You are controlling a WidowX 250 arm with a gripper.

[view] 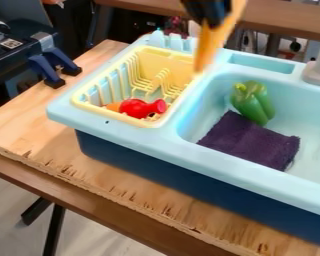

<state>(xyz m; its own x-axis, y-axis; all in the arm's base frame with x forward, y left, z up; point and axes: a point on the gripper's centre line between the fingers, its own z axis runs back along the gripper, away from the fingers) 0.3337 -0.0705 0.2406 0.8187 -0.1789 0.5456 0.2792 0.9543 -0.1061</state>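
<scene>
At the top edge, my black gripper [211, 15] hangs above the back of the toy sink, shut on a long orange-yellow object [211, 45] that slants down, blurred, its lower end at the rack's right side. The pale yellow dish rack [80, 102] holds a red object [141, 108] with a round knob, and an orange piece [114, 106] lies beside it. In the light blue basin [303, 115] a green pepper [253, 102] leans at the back left, touching a dark purple cloth [249, 140].
The light blue sink [223, 162] stands on a wooden table [39, 127]. A grey faucet [319, 67] rises at the right rear edge. Blue and black clamp-like parts [54, 65] and black equipment [12, 50] are at the upper left.
</scene>
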